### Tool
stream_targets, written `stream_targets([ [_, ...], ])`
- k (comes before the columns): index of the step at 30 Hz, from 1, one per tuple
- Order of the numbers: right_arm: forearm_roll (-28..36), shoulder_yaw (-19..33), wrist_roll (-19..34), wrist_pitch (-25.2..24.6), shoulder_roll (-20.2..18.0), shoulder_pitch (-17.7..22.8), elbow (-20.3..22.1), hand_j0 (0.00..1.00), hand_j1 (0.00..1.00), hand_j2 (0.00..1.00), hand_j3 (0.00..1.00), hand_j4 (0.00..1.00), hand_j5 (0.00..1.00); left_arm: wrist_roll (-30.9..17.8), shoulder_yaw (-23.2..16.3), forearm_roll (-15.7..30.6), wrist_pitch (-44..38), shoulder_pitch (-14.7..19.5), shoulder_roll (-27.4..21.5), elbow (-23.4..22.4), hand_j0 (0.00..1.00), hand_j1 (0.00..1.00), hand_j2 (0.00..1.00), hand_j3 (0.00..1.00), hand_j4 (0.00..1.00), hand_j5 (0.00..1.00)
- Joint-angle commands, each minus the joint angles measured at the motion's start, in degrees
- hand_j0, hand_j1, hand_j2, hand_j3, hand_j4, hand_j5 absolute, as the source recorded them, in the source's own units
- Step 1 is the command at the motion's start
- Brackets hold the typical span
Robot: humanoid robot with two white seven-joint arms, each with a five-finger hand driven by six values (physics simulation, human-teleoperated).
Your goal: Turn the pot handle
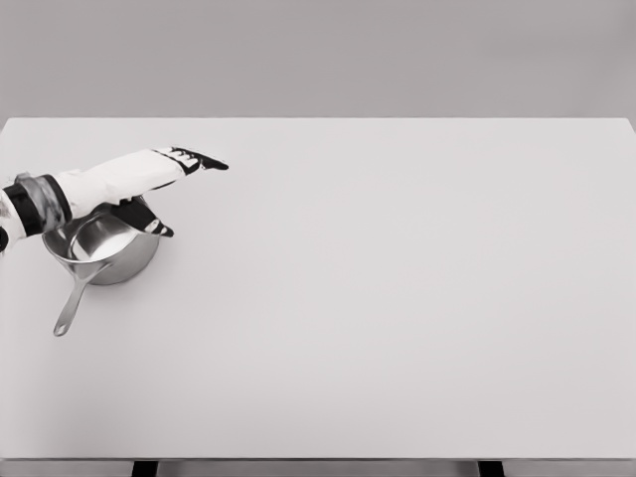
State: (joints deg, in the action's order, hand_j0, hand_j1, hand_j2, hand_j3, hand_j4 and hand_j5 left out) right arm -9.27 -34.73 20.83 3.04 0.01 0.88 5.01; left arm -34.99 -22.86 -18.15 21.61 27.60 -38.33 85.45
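I see one metal pot (102, 248) at the left side of the white tabletop (397, 298), and its inside looks empty, only a bright bottom showing. It has one long handle (74, 303) that points toward the near left. My left hand (149, 189) hovers over the far rim, fingers stretched out and holding nothing.

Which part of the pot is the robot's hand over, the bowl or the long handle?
The bowl. The left hand is above its far rim; the handle pokes toward the camera, untouched.
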Motion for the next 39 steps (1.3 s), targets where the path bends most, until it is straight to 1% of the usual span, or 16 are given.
stream_targets([
  [1,0.04,0.02,0.09,0.04,-0.01,0.00,-0.09,1.00,1.00,1.00,1.00,1.00,1.00,-0.01,-0.96,0.66,-0.16,0.00,0.27,3.93,1.00,1.00,1.00,1.00,1.00,1.00],
  [4,-0.05,0.02,0.09,-0.05,-0.01,0.18,-0.27,1.00,1.00,1.00,1.00,1.00,1.00,-0.01,-1.04,1.02,-0.08,-0.18,0.10,4.99,1.00,1.00,1.00,1.00,1.00,1.00],
  [6,-0.05,-0.07,0.00,-0.05,-0.01,0.62,-0.27,1.00,1.00,1.00,1.00,1.00,1.00,-0.01,-1.04,0.93,0.10,-1.23,0.09,5.60,1.00,1.00,1.00,1.00,1.00,1.00],
  [8,-0.05,-0.07,0.09,-0.05,-0.01,0.62,-0.27,1.00,1.00,1.00,1.00,1.00,1.00,-0.01,-0.96,0.84,1.33,-2.46,-0.52,9.03,1.00,1.00,1.00,1.00,1.00,1.00],
  [10,-0.05,-0.07,0.00,-0.05,-0.01,0.62,-0.27,1.00,1.00,1.00,1.00,1.00,1.00,-0.01,-0.87,0.84,1.24,-4.83,-1.75,13.69,1.00,1.00,1.00,1.00,1.00,1.00],
  [12,-0.05,-0.07,0.09,-0.14,-0.01,0.62,-0.27,1.00,1.00,1.00,1.00,1.00,1.00,-0.01,-0.87,0.93,1.33,-6.42,-1.84,15.54,1.00,1.00,1.00,1.00,1.00,1.00],
  [13,-0.05,-0.07,0.00,-0.05,-0.01,0.62,-0.27,1.00,1.00,1.00,1.00,1.00,1.00,-0.01,-1.04,1.19,1.33,-6.16,-2.80,15.54,1.00,1.00,1.00,1.00,1.00,1.00],
  [14,-0.05,-0.07,0.09,-0.14,-0.01,0.62,-0.27,1.00,1.00,1.00,1.00,1.00,1.00,-0.01,-1.13,1.98,1.59,-5.89,-8.51,15.63,1.00,1.00,1.00,1.00,1.00,1.00],
  [16,-0.05,-0.07,0.09,-0.14,-0.01,0.62,-0.27,1.00,1.00,1.00,1.00,1.00,1.00,-0.01,-1.22,8.04,5.80,-5.19,-15.01,15.63,1.00,1.00,1.00,1.00,1.00,1.00],
  [17,-0.05,-0.07,0.09,-0.05,-0.01,0.62,-0.27,1.00,1.00,1.00,1.00,1.00,1.00,-0.01,-1.66,9.71,10.45,-5.27,-17.21,15.54,1.00,1.00,1.00,1.00,1.00,1.00],
  [18,-0.05,-0.07,0.09,-0.05,-0.01,0.62,-0.27,1.00,1.00,1.00,1.00,1.00,1.00,-0.01,-1.31,9.89,13.39,-5.36,-21.87,15.54,1.00,1.00,1.00,1.00,1.00,1.00],
  [19,-0.05,-0.07,0.09,-0.05,-0.01,0.62,-0.27,1.00,1.00,1.00,1.00,1.00,1.00,-0.01,-1.31,9.89,13.39,-5.36,-23.54,15.45,1.00,1.00,1.00,1.00,1.00,1.00],
  [23,-0.05,-0.07,0.09,-0.05,-0.01,0.62,-0.27,1.00,1.00,1.00,1.00,1.00,1.00,-0.01,-1.57,9.54,13.39,-5.36,-23.64,15.54,1.00,1.00,1.00,1.00,1.00,1.00],
  [31,-0.05,-0.07,0.09,-0.14,-0.01,0.62,-0.27,1.00,1.00,1.00,1.00,1.00,1.00,-0.01,-1.75,9.28,13.39,-8.09,-25.39,15.54,1.00,1.00,1.00,1.00,1.00,1.00],
  [35,-0.05,-0.07,0.00,-0.05,-0.01,0.62,-0.27,1.00,1.00,1.00,1.00,1.00,1.00,-0.01,-1.75,9.19,13.39,-9.49,-27.77,15.54,1.00,1.00,1.00,1.00,1.00,1.00],
  [39,-0.05,-0.07,0.09,-0.05,-0.01,0.62,-0.27,1.00,1.00,1.00,1.00,1.00,1.00,-0.01,-1.49,6.91,13.39,-9.58,-28.21,15.54,1.00,1.00,1.00,1.00,1.00,1.00],
])
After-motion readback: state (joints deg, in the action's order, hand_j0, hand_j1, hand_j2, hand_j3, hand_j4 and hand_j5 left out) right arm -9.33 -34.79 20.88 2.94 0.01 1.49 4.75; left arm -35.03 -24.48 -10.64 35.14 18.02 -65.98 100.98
